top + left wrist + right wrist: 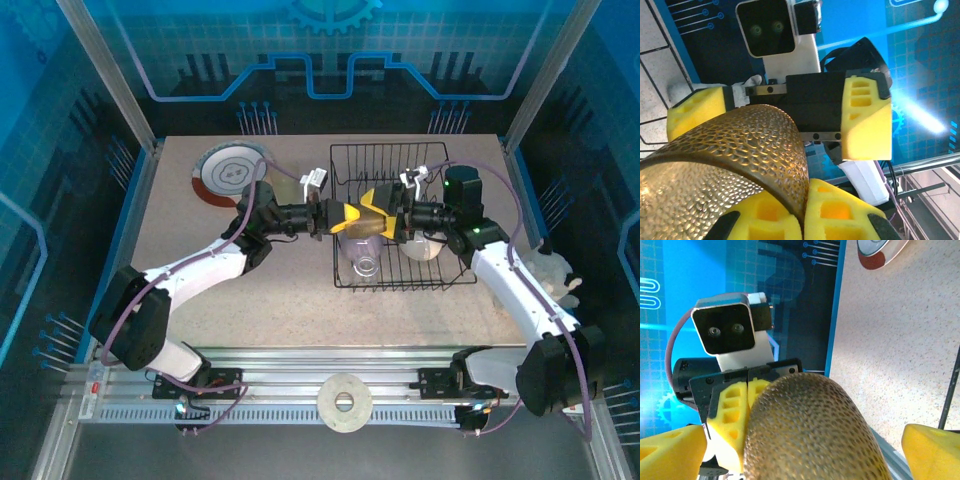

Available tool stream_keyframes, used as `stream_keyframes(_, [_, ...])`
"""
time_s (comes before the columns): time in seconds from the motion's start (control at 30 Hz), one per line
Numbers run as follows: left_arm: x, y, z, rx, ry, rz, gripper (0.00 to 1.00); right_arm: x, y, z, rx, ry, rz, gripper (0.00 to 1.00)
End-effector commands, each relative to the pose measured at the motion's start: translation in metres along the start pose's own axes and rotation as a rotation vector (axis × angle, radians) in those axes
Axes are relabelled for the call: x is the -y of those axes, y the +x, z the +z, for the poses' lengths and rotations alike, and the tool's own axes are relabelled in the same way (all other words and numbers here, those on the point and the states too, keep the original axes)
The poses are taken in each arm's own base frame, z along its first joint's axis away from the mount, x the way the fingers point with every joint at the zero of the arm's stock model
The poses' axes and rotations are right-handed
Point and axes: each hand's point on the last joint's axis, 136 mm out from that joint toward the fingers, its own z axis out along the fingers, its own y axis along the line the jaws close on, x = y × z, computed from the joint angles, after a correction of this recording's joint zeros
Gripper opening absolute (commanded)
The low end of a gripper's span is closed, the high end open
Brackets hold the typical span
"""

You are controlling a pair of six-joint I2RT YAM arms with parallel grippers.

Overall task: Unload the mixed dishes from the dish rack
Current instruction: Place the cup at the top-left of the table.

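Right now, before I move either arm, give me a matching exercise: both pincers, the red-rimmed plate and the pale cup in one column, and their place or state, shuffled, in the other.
Things
1. left pincer
2. right pincer
3. red-rimmed plate
4. pale cup

Place or state
A. lying inside the dish rack
B. open, one finger on each side of the amber cup
C. flat on the table, left of the dish rack
D. shut on the amber cup's wall

Pairs: 1-D, 2-B, 3-C, 4-A
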Motion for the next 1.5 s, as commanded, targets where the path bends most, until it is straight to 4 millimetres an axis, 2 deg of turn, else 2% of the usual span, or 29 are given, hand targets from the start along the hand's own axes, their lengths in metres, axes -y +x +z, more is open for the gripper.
stream_keyframes(0.0, [0.020,-0.001,-0.002,0.015,-0.001,0.071,0.00,-0.001,-0.005,-0.006,0.051,0.053,-0.053,1.00])
stream_keyframes(0.17, [0.021,-0.003,-0.010,0.035,-0.109,0.119,0.00,0.011,-0.010,-0.027,0.140,0.264,-0.124,1.00])
stream_keyframes(0.3, [0.005,-0.012,-0.028,0.071,-0.358,0.172,0.00,0.026,-0.011,-0.051,0.217,0.457,-0.162,1.00])
stream_keyframes(0.43, [-0.027,-0.020,-0.069,0.090,-0.740,0.230,0.00,0.033,-0.011,-0.065,0.265,0.562,-0.205,1.00])
stream_keyframes(0.6, [-0.050,-0.030,-0.117,0.075,-1.066,0.298,0.00,0.041,-0.005,-0.068,0.249,0.691,-0.275,1.00])
stream_keyframes(0.77, [-0.073,-0.041,-0.153,0.019,-1.318,0.325,0.00,0.043,0.000,-0.065,0.213,0.802,-0.371,1.00])
stream_keyframes(1.0, [-0.120,-0.069,-0.176,-0.046,-1.453,0.245,0.00,0.045,0.012,-0.063,0.165,0.853,-0.434,1.00])
stream_keyframes(1.17, [-0.151,-0.096,-0.191,-0.063,-1.522,0.200,0.00,0.051,0.023,-0.061,0.132,0.851,-0.436,1.00])
stream_keyframes(1.47, [-0.198,-0.129,-0.204,-0.099,-1.573,0.134,0.00,0.057,0.032,-0.059,0.104,0.850,-0.436,1.00])
